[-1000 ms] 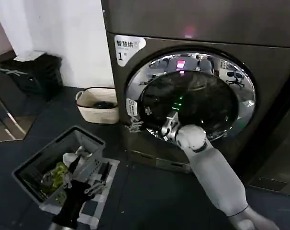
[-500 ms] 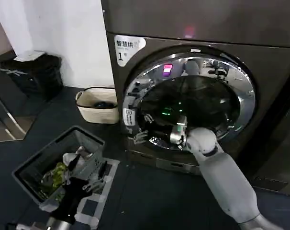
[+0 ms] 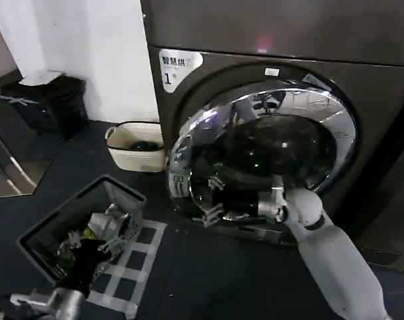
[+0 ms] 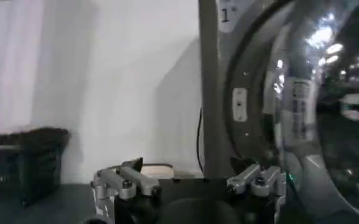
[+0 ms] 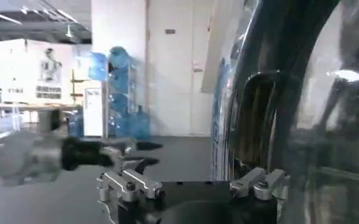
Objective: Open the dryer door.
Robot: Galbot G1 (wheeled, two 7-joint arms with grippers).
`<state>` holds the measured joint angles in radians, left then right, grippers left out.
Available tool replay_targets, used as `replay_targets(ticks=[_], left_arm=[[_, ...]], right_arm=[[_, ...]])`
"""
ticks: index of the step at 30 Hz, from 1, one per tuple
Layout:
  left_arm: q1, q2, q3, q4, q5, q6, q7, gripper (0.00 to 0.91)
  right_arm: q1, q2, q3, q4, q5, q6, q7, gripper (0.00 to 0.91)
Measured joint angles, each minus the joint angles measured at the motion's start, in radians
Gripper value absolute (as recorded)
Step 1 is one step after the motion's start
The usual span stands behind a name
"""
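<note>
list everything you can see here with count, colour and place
dryer: 1, dark grey, ahead by the white wall
door: 1, chrome rim with dark glass, partly swung open on the dryer front
sticker: 1, white, dryer's upper left corner
basket: 1, cream, on the floor left of the dryer
crate: 1, grey, holding clothes, near floor left
bin: 1, black, far left by the wall
right tool: 1, silver, at the door's lower left rim
left tool: 1, black, low over the crate

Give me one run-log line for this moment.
dryer door: ajar, left edge swung out from dryer | right gripper: at door's lower left rim, jaws open | left gripper: low over laundry basket, jaws open
</note>
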<state>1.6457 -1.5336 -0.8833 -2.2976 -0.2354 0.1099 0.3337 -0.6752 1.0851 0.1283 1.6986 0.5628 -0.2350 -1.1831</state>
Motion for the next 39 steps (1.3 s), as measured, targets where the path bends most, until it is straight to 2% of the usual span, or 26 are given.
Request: replay_targets(ticks=[5, 21, 26, 32, 39], left_arm=[[-0.027, 0.014, -0.025, 0.022, -0.050, -0.034, 0.014, 0.907], [-0.087, 0.078, -0.026, 0.077, -0.195, -0.019, 0.109, 0.907], [-0.113, 0.155, 0.013, 0.105, -0.282, -0.001, 0.145, 0.907], [-0.160, 0.283, 0.070, 0.140, -0.442, 0.038, 0.153, 0.907], [-0.227, 0.396, 0.152, 0.188, -0.495, 0.035, 0.177, 0.907]], right_arm=[[-0.043, -0.019, 0.009, 0.028, -0.036, 0.062, -0.084, 0.907], [-0.143, -0.077, 0.060, 0.083, -0.017, 0.043, -0.279, 0.907], [-0.176, -0.106, 0.090, 0.096, -0.001, 0.059, -0.279, 0.907], [-0.232, -0.133, 0.149, 0.108, 0.006, 0.106, -0.278, 0.907], [-0.313, -0.154, 0.275, 0.121, 0.034, 0.145, -0.278, 0.907]])
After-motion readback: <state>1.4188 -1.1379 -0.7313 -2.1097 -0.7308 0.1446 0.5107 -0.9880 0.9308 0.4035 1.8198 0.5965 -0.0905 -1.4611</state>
